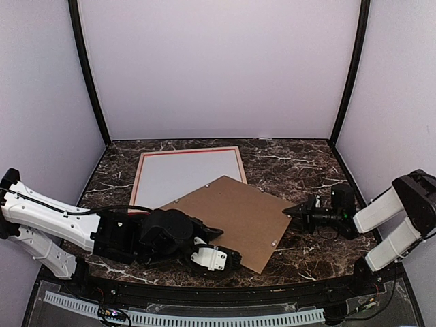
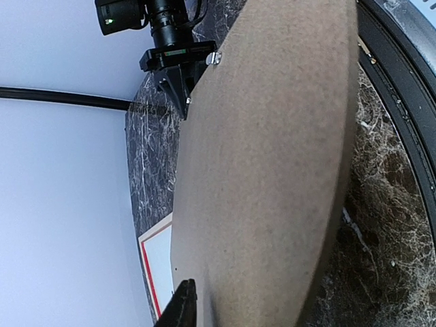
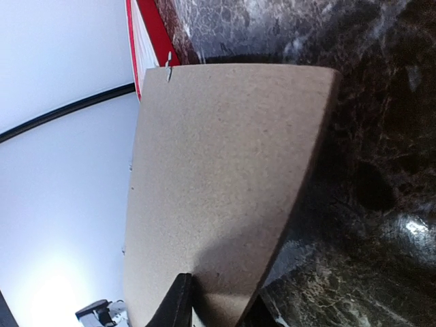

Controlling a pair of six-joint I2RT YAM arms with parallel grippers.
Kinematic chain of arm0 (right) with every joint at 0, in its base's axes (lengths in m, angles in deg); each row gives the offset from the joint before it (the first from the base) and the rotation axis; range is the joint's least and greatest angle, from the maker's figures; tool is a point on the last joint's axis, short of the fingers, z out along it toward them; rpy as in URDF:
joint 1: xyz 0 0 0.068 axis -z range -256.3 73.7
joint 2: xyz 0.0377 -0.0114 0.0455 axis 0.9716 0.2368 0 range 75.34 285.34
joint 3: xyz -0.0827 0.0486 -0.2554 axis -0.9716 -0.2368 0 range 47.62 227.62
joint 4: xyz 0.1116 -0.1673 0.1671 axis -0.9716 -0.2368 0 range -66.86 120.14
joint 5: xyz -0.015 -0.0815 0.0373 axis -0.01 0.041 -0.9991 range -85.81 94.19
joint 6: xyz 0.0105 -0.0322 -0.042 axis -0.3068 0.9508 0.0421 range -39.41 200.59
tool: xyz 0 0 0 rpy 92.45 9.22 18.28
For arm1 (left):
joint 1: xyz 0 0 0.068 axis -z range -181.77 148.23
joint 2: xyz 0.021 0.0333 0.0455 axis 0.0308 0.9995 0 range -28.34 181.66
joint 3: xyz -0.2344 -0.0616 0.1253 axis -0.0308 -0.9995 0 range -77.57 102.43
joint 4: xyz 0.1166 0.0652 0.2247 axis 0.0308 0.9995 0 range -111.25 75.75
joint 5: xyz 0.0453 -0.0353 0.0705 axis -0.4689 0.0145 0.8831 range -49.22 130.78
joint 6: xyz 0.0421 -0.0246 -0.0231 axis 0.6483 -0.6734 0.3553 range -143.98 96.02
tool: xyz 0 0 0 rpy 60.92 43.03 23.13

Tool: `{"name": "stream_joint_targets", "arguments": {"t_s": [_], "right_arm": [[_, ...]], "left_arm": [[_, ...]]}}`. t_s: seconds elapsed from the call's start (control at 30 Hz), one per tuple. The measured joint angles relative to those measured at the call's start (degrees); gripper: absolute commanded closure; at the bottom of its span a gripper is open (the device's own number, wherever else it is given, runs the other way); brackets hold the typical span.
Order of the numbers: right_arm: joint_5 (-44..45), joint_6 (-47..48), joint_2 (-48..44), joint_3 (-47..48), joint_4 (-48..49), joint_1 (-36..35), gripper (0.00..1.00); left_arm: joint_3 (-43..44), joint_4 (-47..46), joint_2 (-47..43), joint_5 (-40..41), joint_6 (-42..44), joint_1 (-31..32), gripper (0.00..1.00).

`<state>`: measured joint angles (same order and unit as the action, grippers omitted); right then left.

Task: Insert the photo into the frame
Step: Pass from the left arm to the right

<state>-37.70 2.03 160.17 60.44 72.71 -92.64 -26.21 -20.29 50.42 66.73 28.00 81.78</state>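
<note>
The frame (image 1: 139, 173) lies flat at the back middle of the table, with a red rail around a plain white-grey inside (image 1: 187, 176). The photo's printed face shows in no view. Both grippers are at the brown backing board (image 1: 235, 218) a little above the table, and it overlaps the frame's near right corner. My left gripper (image 1: 199, 240) is part open at its near left edge; one finger (image 2: 178, 306) lies on top. My right gripper (image 1: 289, 212) is closing on its right corner, one finger (image 3: 178, 300) above and one below. The frame also shows in the left wrist view (image 2: 151, 272) and in the right wrist view (image 3: 146, 27).
The table is dark marble (image 1: 300, 163) with white walls at the back and sides and black corner posts (image 1: 349, 68). A black rim (image 1: 225, 291) runs along the near edge. Small metal tabs (image 3: 168, 67) sit along the board's edges.
</note>
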Motion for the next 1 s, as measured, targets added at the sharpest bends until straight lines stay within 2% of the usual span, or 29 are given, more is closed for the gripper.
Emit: {"name": "stream_joint_targets", "arguments": {"t_s": [0.33, 0.67, 1.0], "right_arm": [[1.2, -5.6, -2.7, 0.2, 3.7, 0.1, 1.0], [0.0, -5.6, -6.4, 2.4, 0.1, 2.1, 1.0], [-1.4, -0.5, -13.4, 8.2, -9.3, 7.5, 1.0]], "left_arm": [[0.0, 6.5, 1.2, -0.7, -5.4, 0.3, 0.65], [0.0, 9.4, 1.2, 0.1, -11.0, 0.3, 0.4], [-2.2, 9.2, -1.5, 2.4, -14.4, 0.3, 0.16]]}}
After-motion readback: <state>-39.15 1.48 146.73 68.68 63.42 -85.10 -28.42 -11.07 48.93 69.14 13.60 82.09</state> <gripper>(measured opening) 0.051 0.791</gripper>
